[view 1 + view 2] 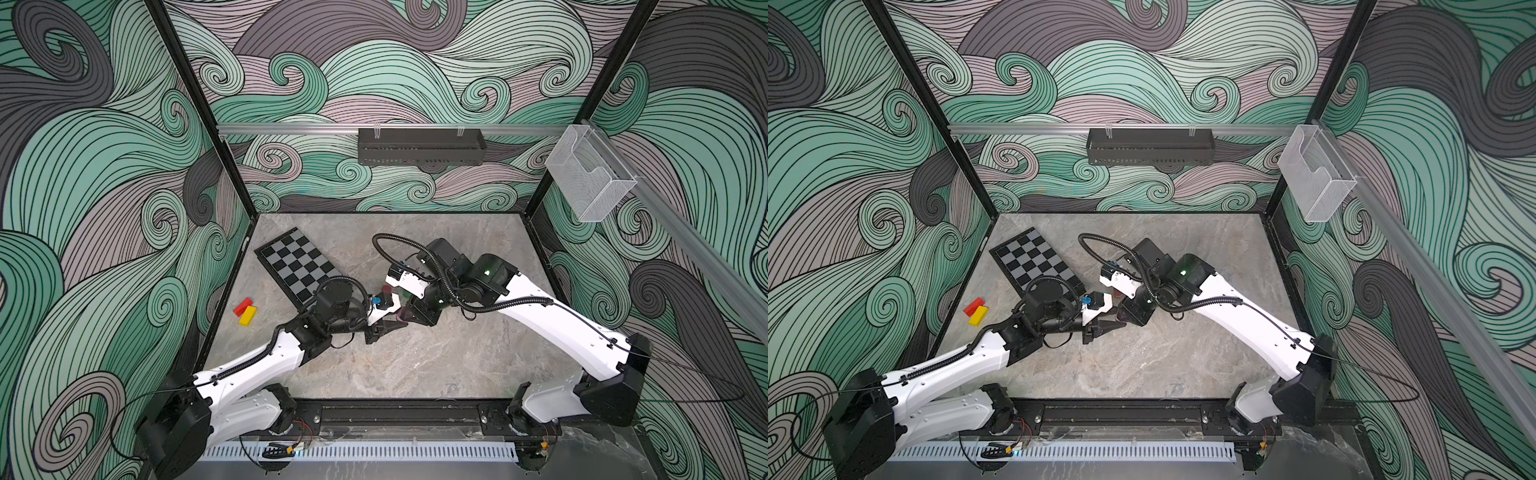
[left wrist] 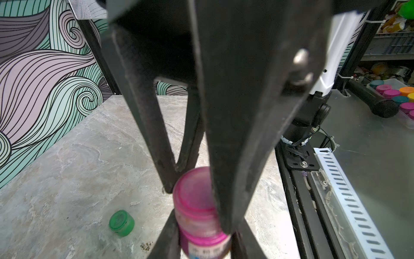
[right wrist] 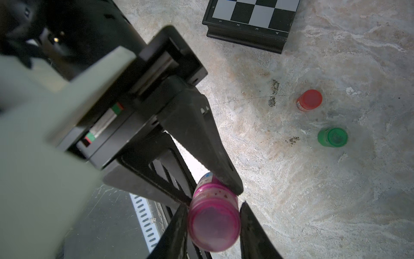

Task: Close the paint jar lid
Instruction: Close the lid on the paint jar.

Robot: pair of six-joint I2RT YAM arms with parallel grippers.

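Tabletop (image 1: 415, 365): arms meet just below mid-frame in both top views. Left end effector (image 2: 205, 244) is clamped on the magenta paint jar (image 2: 201, 226) body there; right end effector (image 3: 214, 215) pinches its lid (image 2: 192, 190). Prob. light, stiff, slick plastic: hold body low, lid by rim.

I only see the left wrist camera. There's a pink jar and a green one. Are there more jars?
Observer: Yes. A red jar stands near the green jar.
Operator: Whose fingers squeeze the pink lid?
Observer: They belong to the right gripper. The right wrist view shows them on both sides of it.
Operator: Anything else lying around?
Observer: A chessboard, plus a red block and a yellow block side by side.
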